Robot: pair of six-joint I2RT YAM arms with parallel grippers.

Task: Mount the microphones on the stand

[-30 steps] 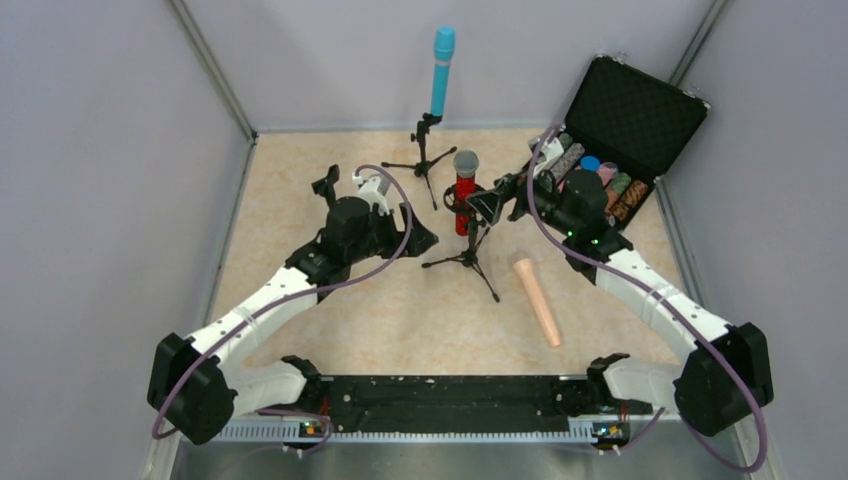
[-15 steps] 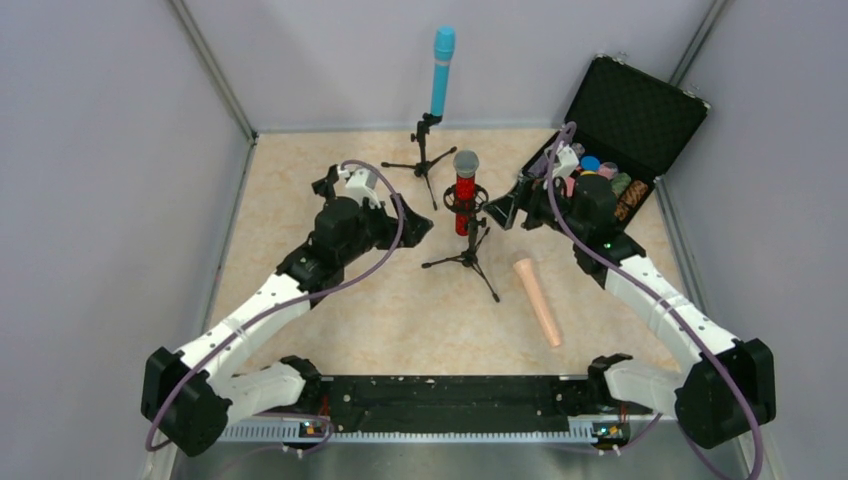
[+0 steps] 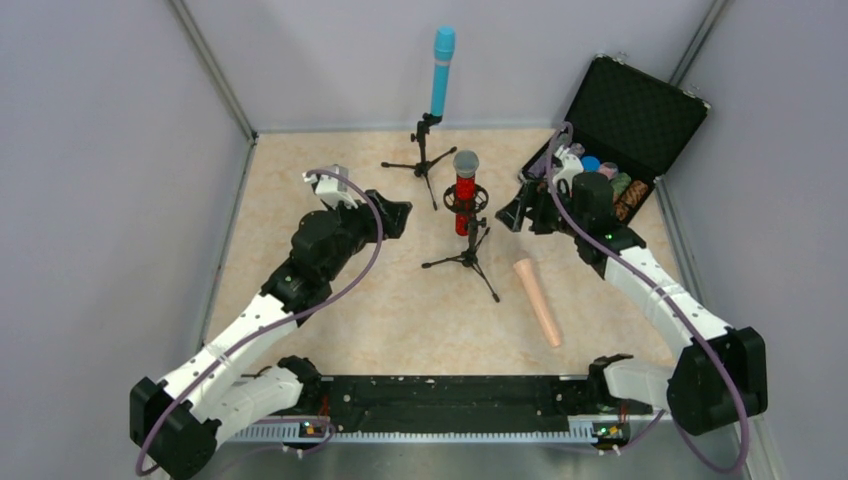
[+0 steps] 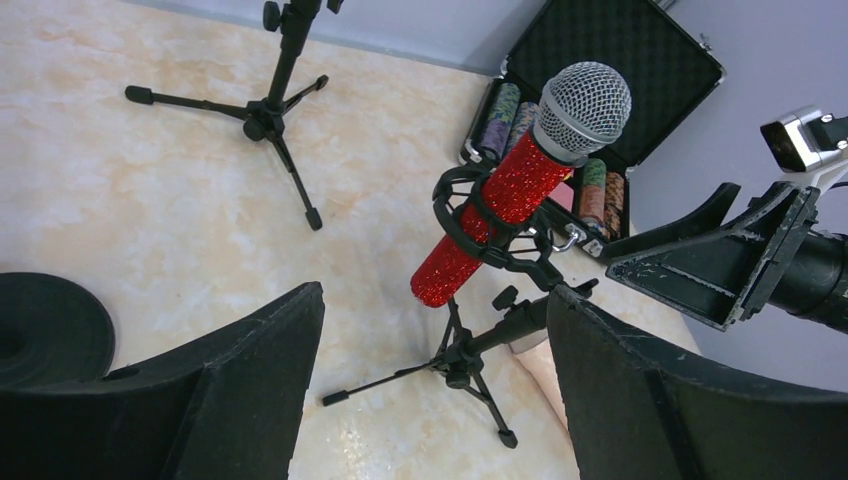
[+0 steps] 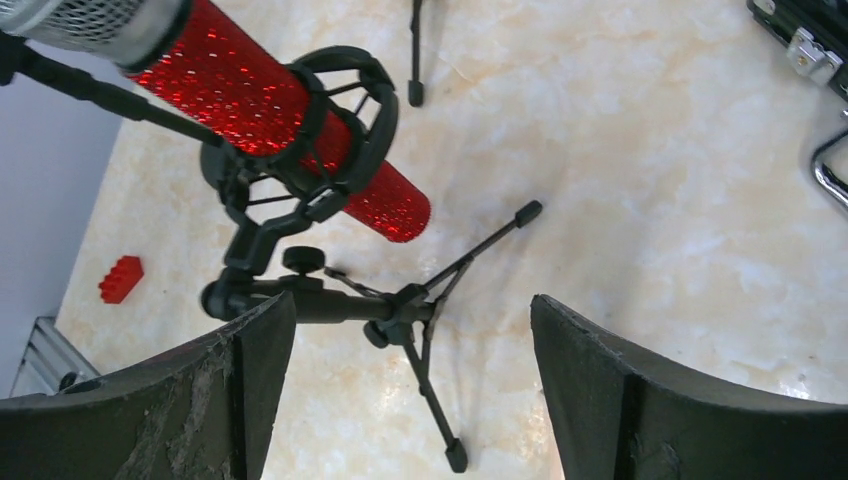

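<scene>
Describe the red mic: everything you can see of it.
The red microphone has a glittery red barrel and a silver mesh head. It sits tilted, head up, through the black ring mount of the near tripod stand, its lower end hanging free. Only the mount touches it.

White links (image 3: pixel 245 322), black joints (image 3: pixel 322 240), purple cables (image 3: pixel 380 225), left hand (image 4: pixel 435 295) and right hand (image 5: pixel 412 300) black-fingered

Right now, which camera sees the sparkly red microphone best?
The left wrist view: the red microphone shows whole, silver head to tail. The right wrist view cuts off most of its head; the top view shows it small.
</scene>
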